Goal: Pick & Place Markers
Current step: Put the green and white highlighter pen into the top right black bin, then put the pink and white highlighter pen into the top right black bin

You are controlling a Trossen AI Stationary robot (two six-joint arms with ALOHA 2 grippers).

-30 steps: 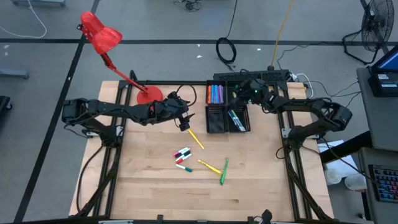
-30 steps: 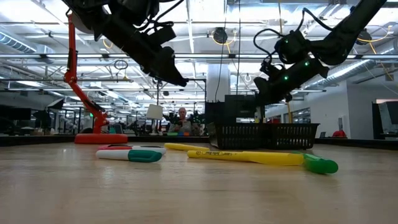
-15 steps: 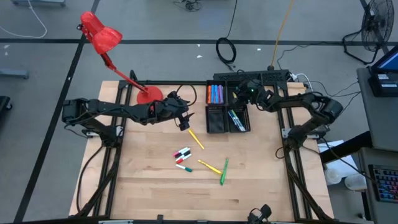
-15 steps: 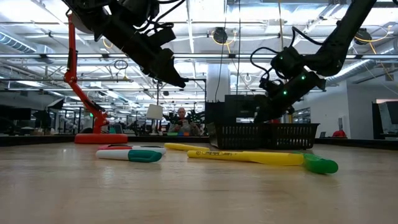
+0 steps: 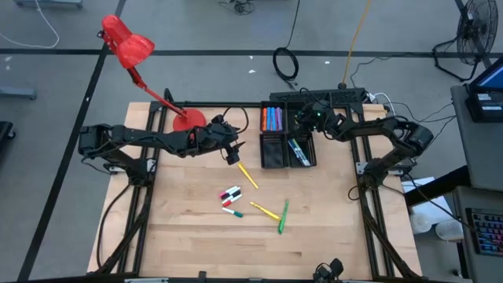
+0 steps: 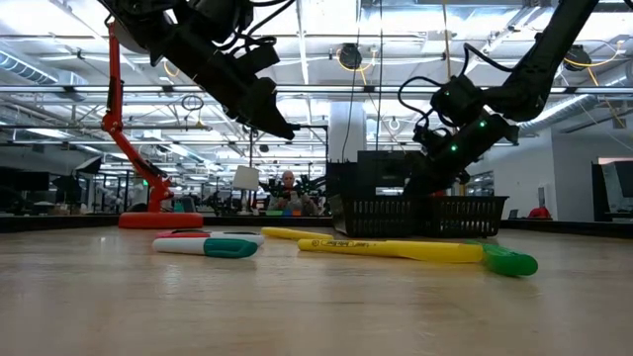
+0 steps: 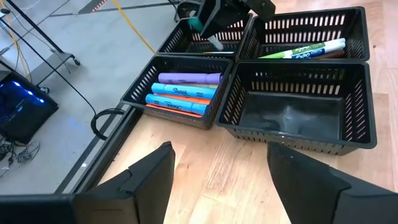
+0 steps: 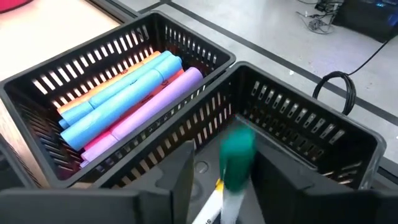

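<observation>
The right tool (image 8: 221, 180), fingers apart, drops a teal-capped marker (image 8: 235, 163) into the basket (image 8: 323, 134) just below; hold until it settles. The left tool (image 7: 217, 171), open, waits.

Even, bright overhead light falls on the wooden table (image 5: 196, 236) seen from above, with only soft, faint shadows beneath the arms. At table height, rows of ceiling lights (image 6: 326, 40) glare white, turning both arms into dark silhouettes; the nearest table surface is blurred. In the right wrist view, a teal-capped marker (image 8: 236, 155) close to the lens is smeared and out of focus.
</observation>
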